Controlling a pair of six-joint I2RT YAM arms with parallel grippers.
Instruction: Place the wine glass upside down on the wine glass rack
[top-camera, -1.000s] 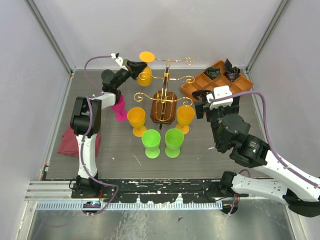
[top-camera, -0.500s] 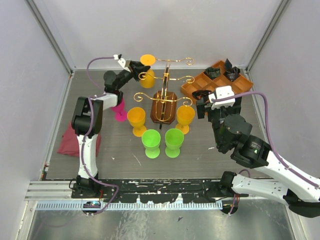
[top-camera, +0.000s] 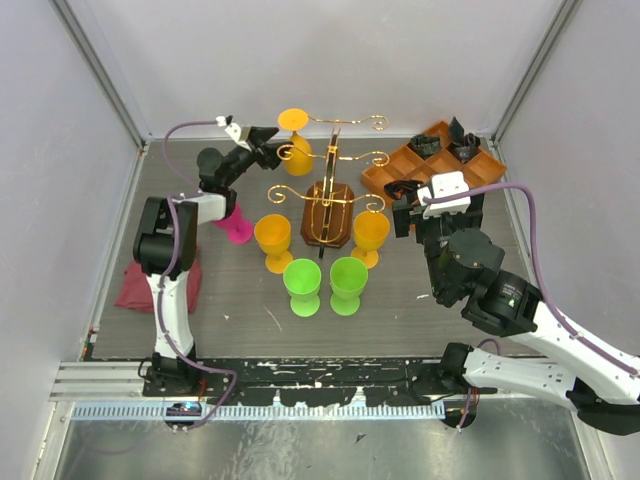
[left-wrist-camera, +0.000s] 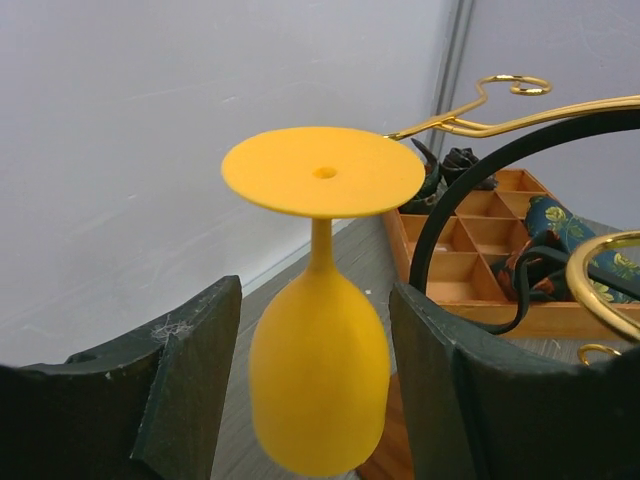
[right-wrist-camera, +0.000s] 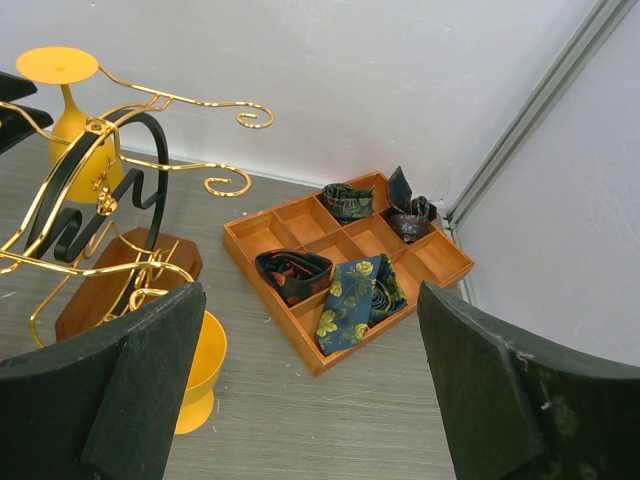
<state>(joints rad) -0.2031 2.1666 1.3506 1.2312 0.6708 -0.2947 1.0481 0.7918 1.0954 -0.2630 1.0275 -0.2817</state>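
Wine glass (left-wrist-camera: 318, 400) upside down on rack (top-camera: 326, 200), seemingly clear of left gripper (left-wrist-camera: 315, 300).

**Goblets crowd the rack's near side**

From above, the wine glass rack (top-camera: 328, 200) is hemmed in from 4 to 8 o'clock by orange goblets (top-camera: 273, 240), green goblets (top-camera: 302, 285) and a pink goblet (top-camera: 237, 225). The compartment tray (top-camera: 385, 172) blocks 2 o'clock. An inverted wine glass (top-camera: 291, 150) hangs at 11. Bare tabletop (top-camera: 390, 320) lies open beyond the green pair.

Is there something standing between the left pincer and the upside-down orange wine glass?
Nothing visible does. The orange wine glass hangs upside down just ahead of the open fingers of the left pincer.
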